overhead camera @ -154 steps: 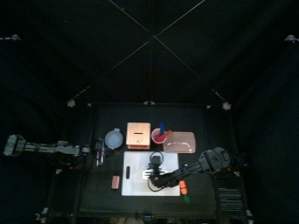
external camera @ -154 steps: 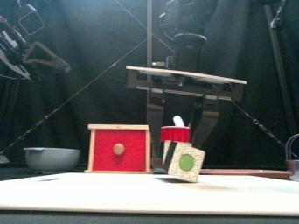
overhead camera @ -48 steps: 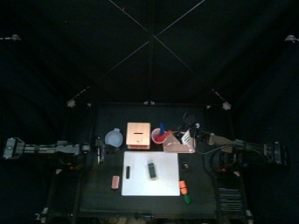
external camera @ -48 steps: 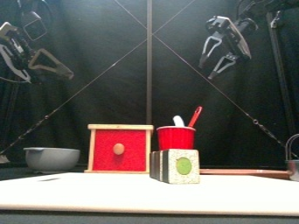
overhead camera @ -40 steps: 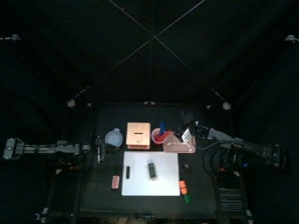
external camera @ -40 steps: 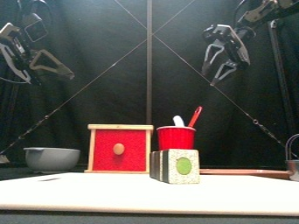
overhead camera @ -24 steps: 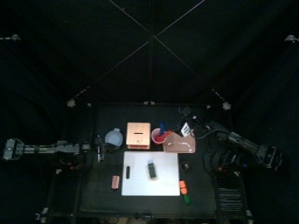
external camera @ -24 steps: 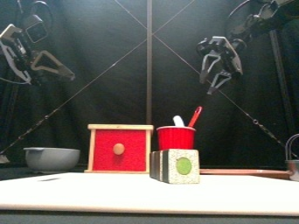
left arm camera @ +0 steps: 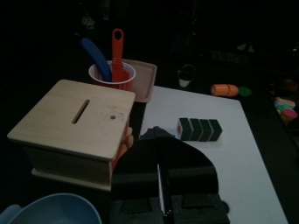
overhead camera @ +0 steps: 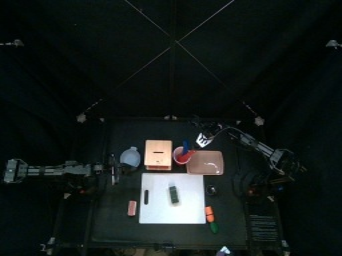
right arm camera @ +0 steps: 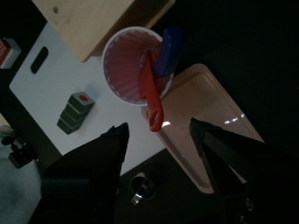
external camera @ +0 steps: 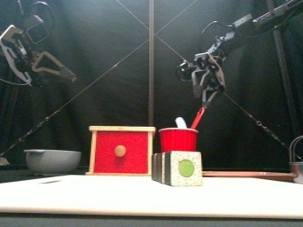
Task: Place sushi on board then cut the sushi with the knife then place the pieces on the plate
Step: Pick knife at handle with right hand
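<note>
Two knives stand in the cup (external camera: 179, 139); our right tool (external camera: 204, 94) hangs just above them, jaws apart and gripping nothing, with the red knife (right arm camera: 152, 96) straight below the gap and the blue knife (right arm camera: 170, 48) beside it. Below and forward of this tool we see the sushi (overhead camera: 175, 193) whole on the board (overhead camera: 158, 210), with the tray (overhead camera: 209, 165) beside the cup. Our left tool (left arm camera: 160, 140) rests raised, jaws together, well apart from the sushi
</note>
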You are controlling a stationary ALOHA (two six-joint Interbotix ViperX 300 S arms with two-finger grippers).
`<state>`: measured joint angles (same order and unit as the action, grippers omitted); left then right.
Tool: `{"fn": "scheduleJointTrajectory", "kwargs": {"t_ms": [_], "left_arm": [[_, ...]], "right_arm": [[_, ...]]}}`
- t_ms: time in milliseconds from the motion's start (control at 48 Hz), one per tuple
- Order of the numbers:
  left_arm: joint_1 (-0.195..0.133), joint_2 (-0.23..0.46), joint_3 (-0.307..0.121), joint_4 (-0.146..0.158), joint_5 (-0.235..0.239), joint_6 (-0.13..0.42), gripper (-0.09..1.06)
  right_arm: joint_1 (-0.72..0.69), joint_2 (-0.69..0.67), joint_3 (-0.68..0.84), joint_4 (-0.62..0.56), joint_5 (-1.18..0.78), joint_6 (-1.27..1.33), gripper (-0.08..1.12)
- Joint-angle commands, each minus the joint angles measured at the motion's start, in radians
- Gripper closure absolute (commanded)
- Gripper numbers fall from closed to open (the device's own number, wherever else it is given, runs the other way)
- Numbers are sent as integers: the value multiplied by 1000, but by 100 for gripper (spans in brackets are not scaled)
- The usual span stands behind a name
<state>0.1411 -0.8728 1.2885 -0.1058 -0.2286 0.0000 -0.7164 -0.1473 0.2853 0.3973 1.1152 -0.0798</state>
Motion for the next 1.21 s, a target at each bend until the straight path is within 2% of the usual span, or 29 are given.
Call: {"fn": "scheduleJointTrajectory", "kwargs": {"t_ms": [21, 479, 1208], "left_arm": [[5, 3, -14, 0, -9, 2, 97], [3, 3, -3, 0, -8, 0, 97], [5, 3, 5, 0, -5, 0, 97]], "right_arm": [[-9, 28, -69, 8, 46, -5, 14], [-3, 209, -230, 14, 206, -6, 14], [31, 308, -239, 46, 296, -6, 14]]}}
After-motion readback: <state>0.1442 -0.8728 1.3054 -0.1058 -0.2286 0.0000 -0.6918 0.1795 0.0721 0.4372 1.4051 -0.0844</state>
